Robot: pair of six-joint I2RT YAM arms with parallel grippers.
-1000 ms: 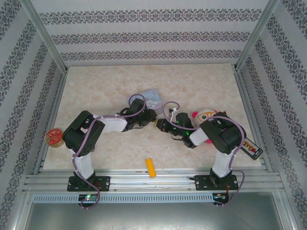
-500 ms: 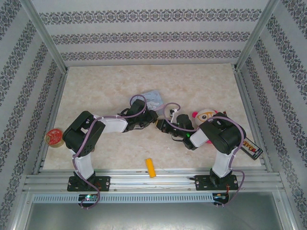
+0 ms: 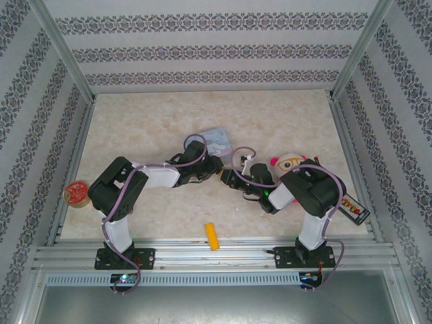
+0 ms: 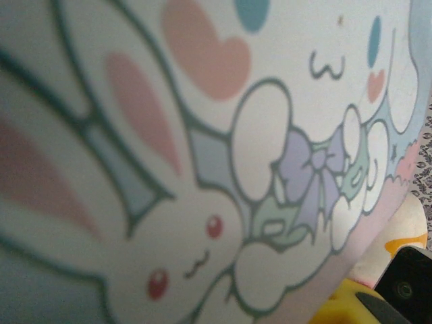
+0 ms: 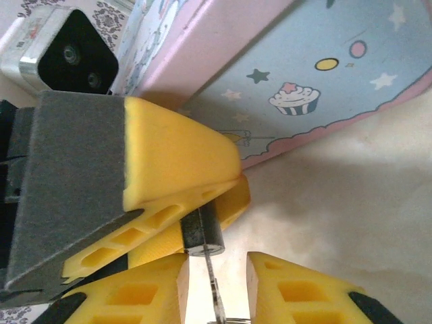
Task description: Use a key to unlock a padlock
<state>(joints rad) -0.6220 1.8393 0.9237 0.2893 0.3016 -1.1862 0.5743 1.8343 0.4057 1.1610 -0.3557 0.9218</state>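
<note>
The thin silvery key (image 5: 213,290) sits in the small dark padlock (image 5: 199,233) clamped by the left gripper (image 5: 236,181); the open-jawed right gripper (image 5: 216,268) probably must pinch and twist it.

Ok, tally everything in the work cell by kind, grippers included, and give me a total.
grippers: 2 (left gripper, right gripper)
padlock: 1
key: 1
cartoon tin: 1
plush toy: 1
orange-yellow cylinder: 1
red round roll: 1
dark flat pack: 1
Total: 9
</note>
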